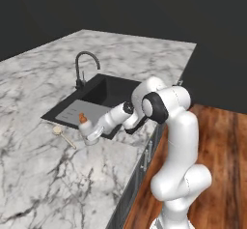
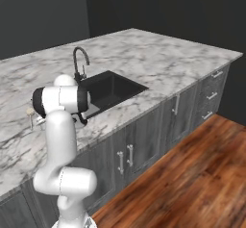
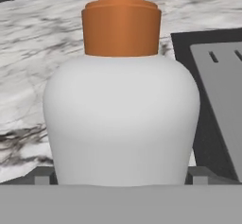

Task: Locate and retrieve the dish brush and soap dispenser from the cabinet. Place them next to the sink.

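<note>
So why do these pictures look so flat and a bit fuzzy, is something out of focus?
Left base view: soft and low in detail, even light, barely a shadow beside the thin wooden dish brush. Right base view: the same evenness, no glare on the black recessed sink. Hand view: the white rounded soap bottle with orange pump looms huge, simply very close to the lens.

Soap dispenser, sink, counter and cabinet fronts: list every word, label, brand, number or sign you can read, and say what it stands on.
None can be read.
Soap dispenser: plain white body, plain orange pump, no label.
Sink, marble counter, dish brush, drawer fronts: no lettering or signs.
</note>
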Controlling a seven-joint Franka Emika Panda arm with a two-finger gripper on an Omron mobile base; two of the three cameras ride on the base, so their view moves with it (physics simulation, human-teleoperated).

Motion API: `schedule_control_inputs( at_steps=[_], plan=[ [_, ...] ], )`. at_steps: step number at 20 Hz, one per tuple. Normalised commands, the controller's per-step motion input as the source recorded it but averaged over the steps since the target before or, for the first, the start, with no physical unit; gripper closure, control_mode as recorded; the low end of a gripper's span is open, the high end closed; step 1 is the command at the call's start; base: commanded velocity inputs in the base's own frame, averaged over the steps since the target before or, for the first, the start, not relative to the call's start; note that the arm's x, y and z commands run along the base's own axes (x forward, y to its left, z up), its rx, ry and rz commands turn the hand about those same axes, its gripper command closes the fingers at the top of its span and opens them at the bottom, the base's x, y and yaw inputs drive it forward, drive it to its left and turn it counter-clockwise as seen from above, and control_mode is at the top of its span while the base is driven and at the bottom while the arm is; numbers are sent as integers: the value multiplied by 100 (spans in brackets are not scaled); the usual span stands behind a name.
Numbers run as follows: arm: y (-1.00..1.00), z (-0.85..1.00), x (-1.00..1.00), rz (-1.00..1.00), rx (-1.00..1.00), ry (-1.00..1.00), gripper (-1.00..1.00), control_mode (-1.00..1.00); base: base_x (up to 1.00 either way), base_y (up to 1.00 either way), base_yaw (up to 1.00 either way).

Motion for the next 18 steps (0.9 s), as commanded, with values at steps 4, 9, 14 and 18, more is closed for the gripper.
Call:
schedule_control_inputs(
  at_steps=[4,9,14,18],
  plan=[
    [-7,-78,-72,5,14,-23,100,-100,0,0,0],
    [-33,-40,-54,9,14,-26,100,-100,0,0,0],
    [-52,-3,-28,6,15,-7,100,-100,0,0,0],
    [-37,-42,-22,10,22,-6,100,-100,0,0,0]
  ],
)
